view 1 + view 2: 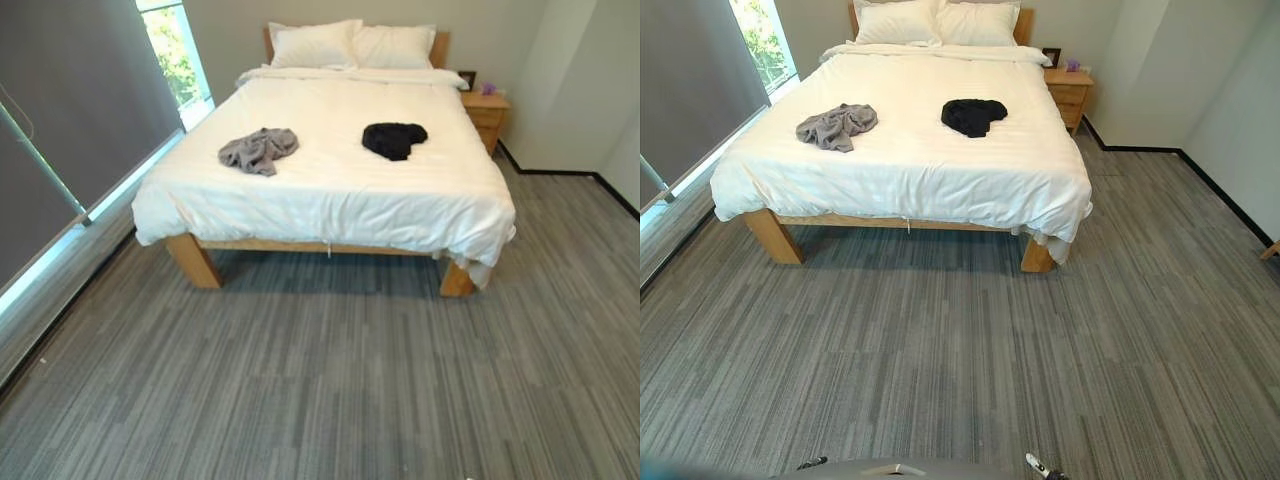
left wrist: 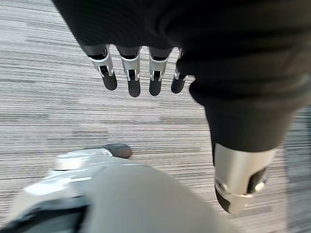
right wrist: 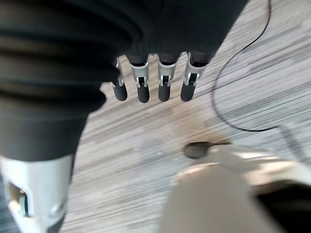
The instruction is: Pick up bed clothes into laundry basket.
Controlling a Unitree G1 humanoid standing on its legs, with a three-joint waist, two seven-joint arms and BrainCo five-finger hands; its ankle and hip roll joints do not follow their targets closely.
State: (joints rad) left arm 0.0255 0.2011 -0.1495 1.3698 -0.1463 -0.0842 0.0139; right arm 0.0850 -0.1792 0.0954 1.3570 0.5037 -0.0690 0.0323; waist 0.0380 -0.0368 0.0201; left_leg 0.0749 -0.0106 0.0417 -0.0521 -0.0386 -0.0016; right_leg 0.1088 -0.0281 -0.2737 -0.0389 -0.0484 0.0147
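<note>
Wooden-framed bed with white duvet (image 1: 330, 190) standing on grey striped carpet floor (image 1: 330, 380). On the duvet, toward the window side: crumpled grey garment (image 1: 259, 150). Beside it, nearer the nightstand side and well apart: bunched black garment (image 1: 394, 139). At the bed's head: two white pillows (image 1: 352, 44). Just beside the head corner: small wooden nightstand (image 1: 486, 113). Left hand (image 2: 141, 73) hanging over the carpet away from the bed, fingers straight, holding nothing. Right hand (image 3: 155, 80) likewise, fingers relaxed and empty.
</note>
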